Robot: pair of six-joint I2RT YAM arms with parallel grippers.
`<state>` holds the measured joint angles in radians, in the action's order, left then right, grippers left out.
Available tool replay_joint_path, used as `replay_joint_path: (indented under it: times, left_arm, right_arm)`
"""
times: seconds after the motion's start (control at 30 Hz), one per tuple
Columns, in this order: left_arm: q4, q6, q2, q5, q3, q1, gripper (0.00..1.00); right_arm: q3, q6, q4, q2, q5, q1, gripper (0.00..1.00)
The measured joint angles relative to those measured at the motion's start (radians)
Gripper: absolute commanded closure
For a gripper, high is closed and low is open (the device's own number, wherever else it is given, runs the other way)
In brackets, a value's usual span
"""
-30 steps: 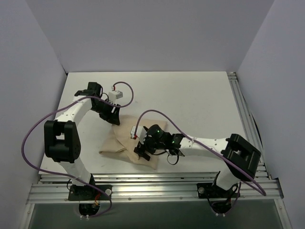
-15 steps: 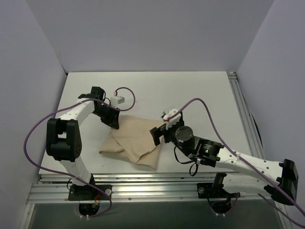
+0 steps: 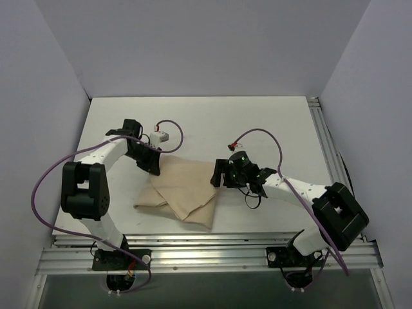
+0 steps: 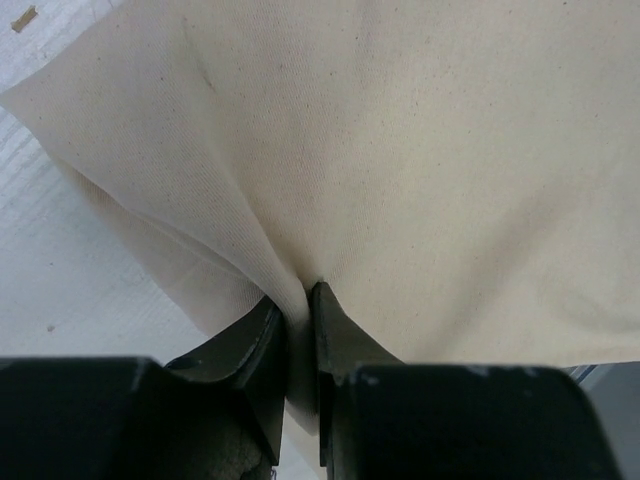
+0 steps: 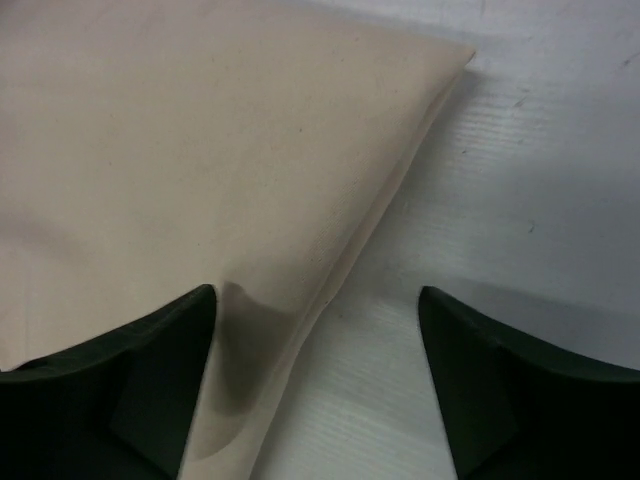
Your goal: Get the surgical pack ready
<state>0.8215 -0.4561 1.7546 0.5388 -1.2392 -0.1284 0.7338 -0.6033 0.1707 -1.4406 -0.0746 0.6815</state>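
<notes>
One tan cloth bundle (image 3: 183, 192) lies folded flat on the white table (image 3: 270, 122), toward the near edge and a little left of the middle. Your left gripper (image 4: 298, 300) is clenched on a raised fold at the cloth's far left corner. Your right gripper (image 5: 315, 298) is released, its jaws wide astride the cloth's right edge, one finger over cloth and the other over bare table.

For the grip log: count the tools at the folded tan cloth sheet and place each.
2. The left tool is shut on a fold of the folded tan cloth sheet at its far-left corner; the right tool, open, straddles its right edge near a corner. Neither is hidden.
</notes>
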Motion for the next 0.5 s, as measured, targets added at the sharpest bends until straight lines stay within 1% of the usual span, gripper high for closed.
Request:
replay_joint_path:
  times: [0.07, 0.1, 0.17, 0.2, 0.27, 0.4, 0.5]
  left_arm:
    - [-0.003, 0.0, -0.003, 0.0, 0.005, 0.0, 0.82]
    - [-0.003, 0.0, -0.004, 0.0, 0.005, 0.0, 0.83]
    - [-0.004, 0.0, -0.004, 0.0, 0.006, 0.0, 0.87]
    - [-0.004, 0.0, -0.004, 0.0, 0.007, 0.0, 0.88]
    - [-0.004, 0.003, -0.003, -0.001, 0.008, 0.0, 0.92]
    - [0.001, 0.009, 0.016, -0.001, -0.01, 0.0, 0.94]
    - [0.004, 0.008, 0.064, 0.0, -0.069, 0.0, 0.94]
  right_arm:
    - [-0.02, -0.016, 0.031, -0.021, -0.041, -0.002, 0.48]
    - [-0.028, -0.024, 0.052, -0.037, -0.06, -0.005, 0.61]
    - [-0.041, -0.041, 0.111, -0.076, -0.112, -0.018, 0.73]
    - [-0.041, -0.049, 0.147, -0.092, -0.14, -0.027, 0.87]
    - [-0.04, -0.061, 0.21, -0.119, -0.185, -0.047, 0.99]
    - [0.005, -0.074, 0.288, -0.204, -0.253, -0.128, 1.0]
    - [0.124, -0.052, 0.294, -0.307, -0.256, -0.174, 1.0]
